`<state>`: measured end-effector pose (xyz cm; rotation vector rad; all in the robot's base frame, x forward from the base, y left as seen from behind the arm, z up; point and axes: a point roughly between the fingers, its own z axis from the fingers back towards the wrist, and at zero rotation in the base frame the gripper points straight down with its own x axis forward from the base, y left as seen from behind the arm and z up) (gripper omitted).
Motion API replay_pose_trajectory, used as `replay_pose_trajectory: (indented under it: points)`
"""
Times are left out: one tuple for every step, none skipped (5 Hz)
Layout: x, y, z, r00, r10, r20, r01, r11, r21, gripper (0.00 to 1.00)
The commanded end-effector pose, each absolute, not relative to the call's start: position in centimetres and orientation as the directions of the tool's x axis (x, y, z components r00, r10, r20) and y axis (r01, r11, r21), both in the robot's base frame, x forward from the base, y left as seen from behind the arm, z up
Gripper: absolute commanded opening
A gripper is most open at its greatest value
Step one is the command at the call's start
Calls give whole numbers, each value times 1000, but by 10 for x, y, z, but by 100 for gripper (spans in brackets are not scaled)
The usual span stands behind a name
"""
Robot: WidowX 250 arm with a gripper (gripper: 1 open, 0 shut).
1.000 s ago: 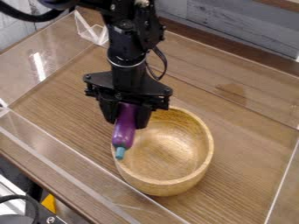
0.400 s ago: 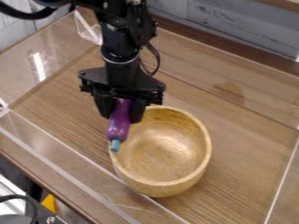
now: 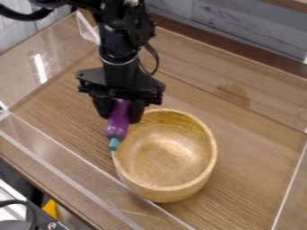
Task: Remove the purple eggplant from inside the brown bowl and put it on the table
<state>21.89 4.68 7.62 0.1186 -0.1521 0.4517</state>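
Observation:
My gripper points almost straight down and is shut on the purple eggplant. The eggplant hangs tilted from the fingers, its teal-green stem tip lowest, right at the outer left side of the bowl's rim. The brown bowl sits on the table just right of the gripper, and its tan inside shows nothing in it. The upper end of the eggplant is hidden between the black fingers.
Clear acrylic walls edge the tabletop on the left, front and right. Bare wood lies to the left of the bowl and behind it. The arm's black body and cables rise toward the upper left.
The gripper has carried the eggplant leftward, from over the bowl's left inside to just beyond its left rim. The bowl has not moved.

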Motion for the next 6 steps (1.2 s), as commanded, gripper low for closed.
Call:
replay_pose_trajectory:
  points:
    - [222, 52, 80, 881, 429, 202, -451, 889, 80, 0]
    - [222, 53, 78, 878, 432, 204, -455, 887, 82, 0]
    - [221, 54, 76, 876, 435, 206, -459, 884, 84, 0]
    - [223, 63, 75, 874, 438, 212, -465, 880, 96, 0]
    - [224, 69, 76, 872, 439, 216, -468, 877, 105, 100]
    - [227, 74, 77, 865, 452, 218, -482, 870, 106, 100]
